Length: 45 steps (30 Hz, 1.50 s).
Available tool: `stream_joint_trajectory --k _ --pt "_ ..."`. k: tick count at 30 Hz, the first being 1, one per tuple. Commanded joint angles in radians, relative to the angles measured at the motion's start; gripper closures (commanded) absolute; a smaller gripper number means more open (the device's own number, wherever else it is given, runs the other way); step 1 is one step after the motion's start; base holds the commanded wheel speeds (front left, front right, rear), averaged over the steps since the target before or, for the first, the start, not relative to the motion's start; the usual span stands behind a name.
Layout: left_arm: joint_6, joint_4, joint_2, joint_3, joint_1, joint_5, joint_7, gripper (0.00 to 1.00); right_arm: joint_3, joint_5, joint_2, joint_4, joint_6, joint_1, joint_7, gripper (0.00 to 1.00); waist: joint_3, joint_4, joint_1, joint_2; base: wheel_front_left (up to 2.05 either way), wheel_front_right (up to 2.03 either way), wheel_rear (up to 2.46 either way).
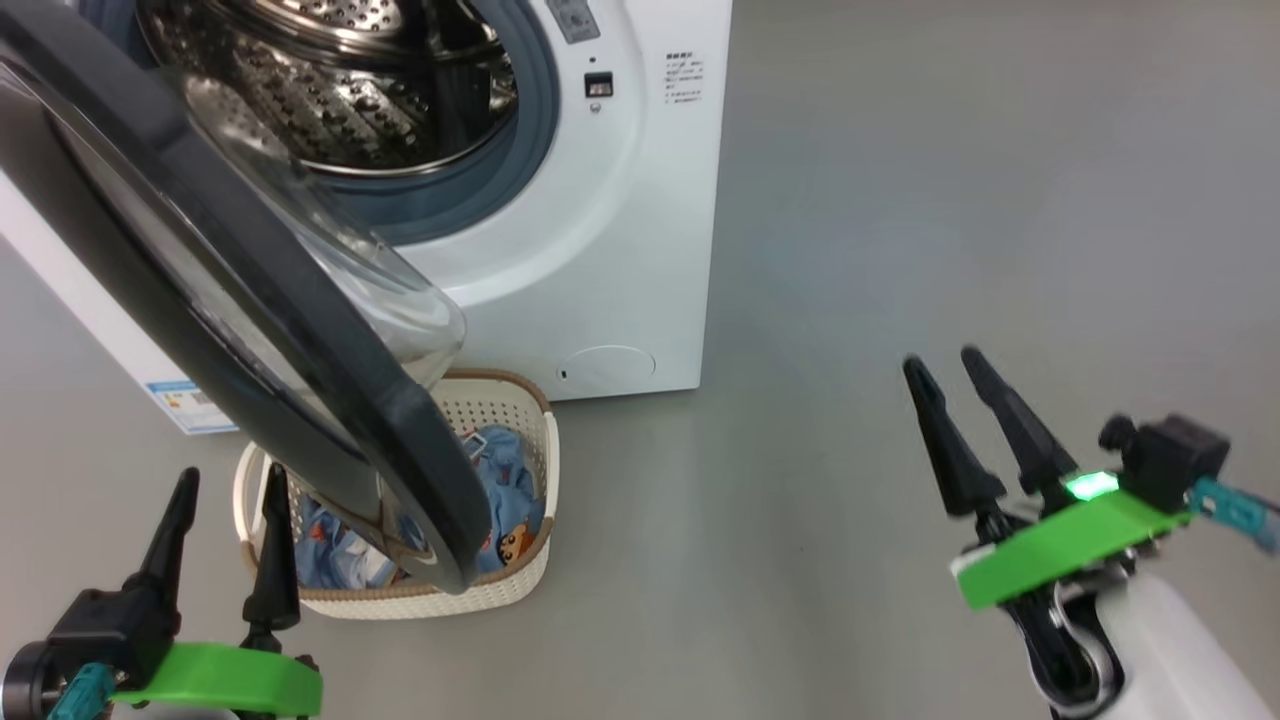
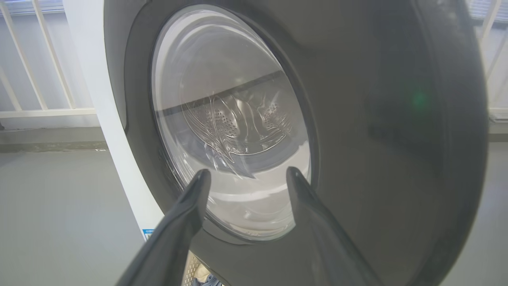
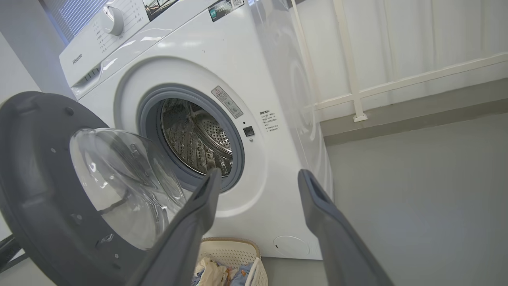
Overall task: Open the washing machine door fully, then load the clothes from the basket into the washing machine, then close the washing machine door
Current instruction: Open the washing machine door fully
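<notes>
Both pincers are spread wide and nothing is held in either one, fwiw. The left gripper (image 1: pixel 231 472) is parked right in front of the washing machine door (image 1: pixel 260 280). Through its wrist camera, the glossy black rim and bulging glass of the door (image 2: pixel 357 119) are seen just past the fingertips of the left gripper (image 2: pixel 249 171), though whether they're touching can't really be told. The door is swung out from the washing machine (image 1: pixel 620 250), so the steel drum (image 1: pixel 330 90) is left exposed up ahead and a bit to the right of that gripper. The basket (image 1: pixel 520 590) is found just ahead of the left fingers and slightly right, tucked under the door's lower edge, with the clothes (image 1: pixel 505 480) piled inside it, blue printed stuff mostly. The right gripper (image 1: pixel 940 358) is held well off to the side over bare grey floor (image 1: pixel 900 200), clear of everything. From its wrist camera, the machine (image 3: pixel 278 79) is seen ahead between the spread fingers of the right gripper (image 3: pixel 260 171). The door (image 3: pixel 35 178) is off to its left, and the basket (image 3: pixel 234 246) sits low, near the left finger, with a cream cloth showing among the clothes (image 3: pixel 214 274).
</notes>
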Motion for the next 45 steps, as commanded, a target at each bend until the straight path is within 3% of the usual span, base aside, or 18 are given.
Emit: stream_joint_trajectory --k 1,12,21,31,45 --pt "0.001 -0.031 0.022 0.038 -0.002 0.011 -0.006 0.0 -0.007 -0.038 0.005 -0.034 0.002 0.031 -0.018 0.0 -0.009 -0.007 0.0 0.0 0.0 0.0 0.0" --pt "0.019 -0.064 0.013 0.048 0.06 0.013 -0.006 0.0 -0.1 -0.317 0.033 -0.083 0.002 0.178 -0.036 0.0 -0.016 -0.016 0.0 0.0 0.0 0.0 0.0" --pt "0.035 -0.08 0.008 0.017 0.084 0.036 -0.006 0.0 -0.168 -0.477 0.081 -0.12 0.002 0.268 -0.037 0.0 -0.024 -0.004 0.0 0.0 0.0 0.0 0.0" --pt "0.051 -0.072 0.004 -0.005 0.105 0.02 -0.006 0.0 -0.217 -0.524 0.133 -0.134 0.002 0.302 -0.037 0.0 -0.031 -0.001 0.0 0.0 0.0 0.0 0.0" --pt "0.06 -0.062 0.003 -0.008 0.122 0.004 -0.006 0.0 -0.216 -0.531 0.139 -0.114 0.002 0.31 -0.037 0.0 -0.046 0.007 0.0 0.0 0.0 0.0 0.0"
